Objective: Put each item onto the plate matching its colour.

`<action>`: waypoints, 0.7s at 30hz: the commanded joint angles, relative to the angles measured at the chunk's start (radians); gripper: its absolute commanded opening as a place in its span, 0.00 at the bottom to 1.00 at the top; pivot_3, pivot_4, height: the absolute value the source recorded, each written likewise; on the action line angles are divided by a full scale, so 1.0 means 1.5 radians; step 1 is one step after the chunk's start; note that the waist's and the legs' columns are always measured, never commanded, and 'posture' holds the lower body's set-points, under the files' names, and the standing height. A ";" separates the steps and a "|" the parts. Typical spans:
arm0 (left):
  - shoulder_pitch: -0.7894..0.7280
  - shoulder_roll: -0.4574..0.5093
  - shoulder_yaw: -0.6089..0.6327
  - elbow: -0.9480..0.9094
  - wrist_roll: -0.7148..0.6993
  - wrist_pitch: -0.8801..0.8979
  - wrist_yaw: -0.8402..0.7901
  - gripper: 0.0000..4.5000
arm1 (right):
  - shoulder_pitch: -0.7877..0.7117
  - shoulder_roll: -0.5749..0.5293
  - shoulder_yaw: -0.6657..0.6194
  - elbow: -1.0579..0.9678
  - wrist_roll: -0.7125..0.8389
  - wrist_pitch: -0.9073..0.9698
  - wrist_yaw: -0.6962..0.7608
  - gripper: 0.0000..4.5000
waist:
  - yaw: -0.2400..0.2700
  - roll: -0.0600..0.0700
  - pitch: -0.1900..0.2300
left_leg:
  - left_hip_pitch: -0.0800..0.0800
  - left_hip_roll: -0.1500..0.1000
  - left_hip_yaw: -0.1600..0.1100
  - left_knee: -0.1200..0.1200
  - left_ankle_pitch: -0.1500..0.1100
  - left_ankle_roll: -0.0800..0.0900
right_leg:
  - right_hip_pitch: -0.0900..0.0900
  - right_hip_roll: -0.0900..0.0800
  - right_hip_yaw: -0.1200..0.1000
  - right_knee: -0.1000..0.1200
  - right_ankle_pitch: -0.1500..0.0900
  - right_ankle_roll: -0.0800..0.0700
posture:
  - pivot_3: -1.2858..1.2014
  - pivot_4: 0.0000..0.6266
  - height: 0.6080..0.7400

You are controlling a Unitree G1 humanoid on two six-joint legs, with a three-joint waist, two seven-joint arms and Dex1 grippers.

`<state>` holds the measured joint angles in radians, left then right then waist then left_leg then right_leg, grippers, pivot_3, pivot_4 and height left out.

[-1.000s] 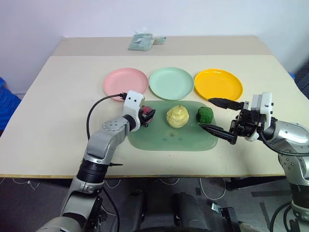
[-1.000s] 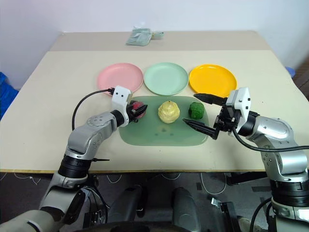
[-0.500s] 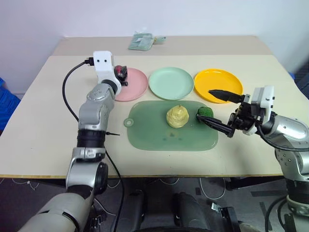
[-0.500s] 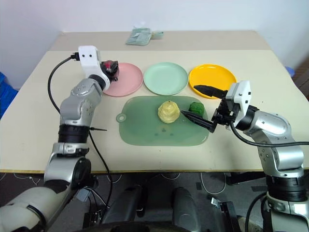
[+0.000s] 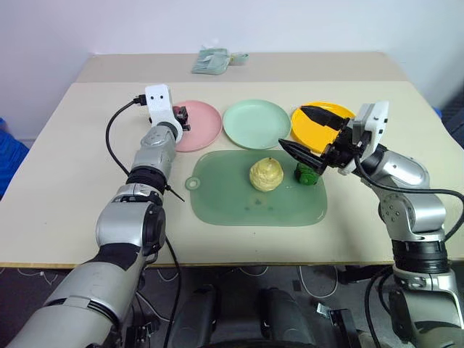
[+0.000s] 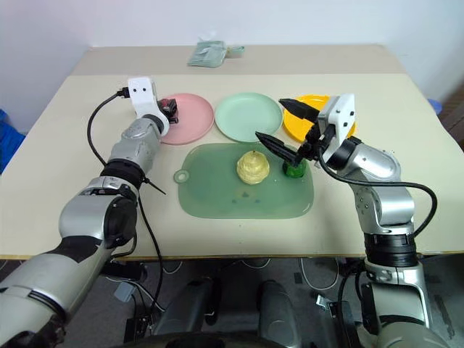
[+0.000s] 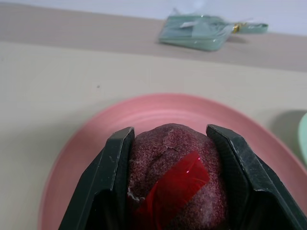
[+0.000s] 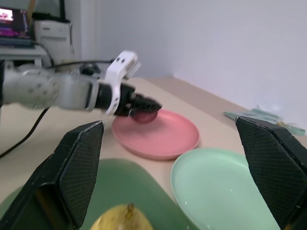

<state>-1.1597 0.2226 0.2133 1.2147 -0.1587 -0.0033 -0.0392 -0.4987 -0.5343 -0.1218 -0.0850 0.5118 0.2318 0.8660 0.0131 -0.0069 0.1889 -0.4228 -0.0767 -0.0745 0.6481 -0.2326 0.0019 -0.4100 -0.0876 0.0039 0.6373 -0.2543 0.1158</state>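
The left claw (image 7: 170, 191) is pinched on the dark red-purple fruit (image 7: 171, 177), holding it above the near-left part of the pink plate (image 5: 196, 125), so the drop that remains is, by my reading, straight down from the claw onto that plate; the fruit is roundish, with no long axis to mind. Taking the green mat (image 5: 257, 199) as landmark: the 3 plates sit in a row just beyond its far edge, the pink plate past its far-left corner, the mint green plate (image 5: 257, 124) past the middle, the yellow-orange plate (image 5: 326, 130) past the far-right corner. On the mat itself the pale yellow fruit (image 5: 266, 175) stands near the far middle, stem tip up, and the dark green ball (image 5: 307, 175) lies at the far-right edge. The right claw (image 5: 312, 135) is spread wide and hangs above the mat's far-right corner, 1 finger over the green ball and the other over the yellow-orange plate, so the right arm is plainly the nearer one for that ball. The mat and plates lie on a pale beige table (image 5: 87, 188); well beyond the mat, near the table's far edge, lies a small greenish packet (image 5: 212, 61), and behind that stands a plain white wall.
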 commanded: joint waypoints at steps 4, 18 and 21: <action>-0.022 -0.006 0.005 0.017 0.011 -0.031 -0.001 0.40 | -0.038 0.033 0.011 0.004 -0.017 -0.013 -0.028 1.00 | 0.000 0.000 0.000 | 0.000 0.000 0.000 0.001 0.000 0.001 | -0.001 0.000 0.000 0.001 0.000 0.000 | 0.52 0.24 1.00; 0.021 -0.022 0.022 -0.077 -0.023 -0.084 -0.078 0.99 | -0.039 0.046 0.035 -0.004 -0.056 0.000 -0.047 1.00 | -0.001 0.000 0.000 | -0.002 0.000 0.002 0.001 0.000 0.000 | -0.006 0.000 0.001 0.007 0.000 0.000 | 0.52 0.24 1.00; 0.107 -0.034 0.008 -0.257 -0.055 -0.053 -0.139 0.99 | -0.037 0.039 0.048 -0.005 -0.085 0.008 -0.059 1.00 | -0.003 0.000 0.000 | -0.002 0.000 0.004 0.001 0.001 -0.002 | -0.007 0.000 0.003 0.008 0.000 0.000 | 0.52 0.24 1.00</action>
<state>-1.0298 0.1753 0.2300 0.9684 -0.2105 -0.0923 -0.1983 -0.5448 -0.4603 -0.0497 -0.0633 0.3966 0.2438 0.7875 0.0081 -0.0067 0.1888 -0.4264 -0.0764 -0.0669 0.6483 -0.2308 -0.0007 -0.4226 -0.0881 0.0105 0.6491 -0.2543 0.1156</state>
